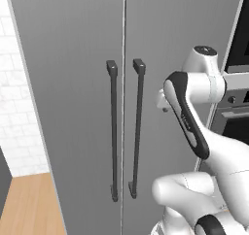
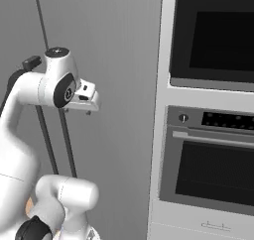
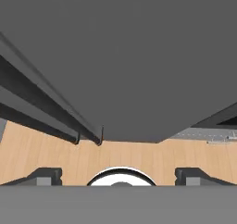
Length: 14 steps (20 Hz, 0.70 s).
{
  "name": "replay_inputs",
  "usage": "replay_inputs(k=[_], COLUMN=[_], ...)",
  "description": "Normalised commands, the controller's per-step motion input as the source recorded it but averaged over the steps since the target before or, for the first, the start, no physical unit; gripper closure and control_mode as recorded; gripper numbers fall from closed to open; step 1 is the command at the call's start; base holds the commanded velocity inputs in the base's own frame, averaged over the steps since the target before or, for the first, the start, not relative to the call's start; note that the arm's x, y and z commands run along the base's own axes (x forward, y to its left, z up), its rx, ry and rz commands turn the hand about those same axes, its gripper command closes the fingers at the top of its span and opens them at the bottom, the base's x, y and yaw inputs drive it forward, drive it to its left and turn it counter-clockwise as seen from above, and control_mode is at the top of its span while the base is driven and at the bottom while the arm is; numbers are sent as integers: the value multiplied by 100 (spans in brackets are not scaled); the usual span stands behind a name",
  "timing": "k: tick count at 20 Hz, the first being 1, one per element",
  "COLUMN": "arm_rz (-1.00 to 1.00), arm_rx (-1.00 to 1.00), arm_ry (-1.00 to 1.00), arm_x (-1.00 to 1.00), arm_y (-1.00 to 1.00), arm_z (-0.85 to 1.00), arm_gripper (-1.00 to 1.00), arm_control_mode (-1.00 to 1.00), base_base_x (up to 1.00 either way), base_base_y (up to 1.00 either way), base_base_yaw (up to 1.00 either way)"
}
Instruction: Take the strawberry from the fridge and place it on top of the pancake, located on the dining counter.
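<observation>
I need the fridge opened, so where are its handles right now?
In the left base view the two dark bar handles hang either side of the seam between the shut fridge doors, just left of the arm; the oven stands to the right.

This is a home kitchen: a tall grey two-door fridge (image 1: 87,108) with long dark bar handles (image 1: 113,132) stands beside a built-in black-glass wall oven (image 2: 213,150), with white tiled wall (image 1: 19,108) and light-wood floor (image 1: 29,205) at the left.

Robot arm (image 1: 214,146): rounded glossy white links, black elongated joint covers and a black disc cap; small dark square-ended fingertips (image 3: 46,176).
</observation>
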Motion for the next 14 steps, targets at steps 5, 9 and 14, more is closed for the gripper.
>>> replay_inputs(k=[5,9,14], arm_rz=[0,0,0], arm_rx=[0,0,0], arm_ry=[-5,0,-3], arm_x=[-62,-59,-48], arm_y=[13,10,10], arm_z=[0,0,0], arm_gripper=[-100,-100,-100], arm_control_mode=[-100,-100,-100], base_base_x=[0,0,0], base_base_y=[0,0,0], base_base_yaw=[0,0,0])
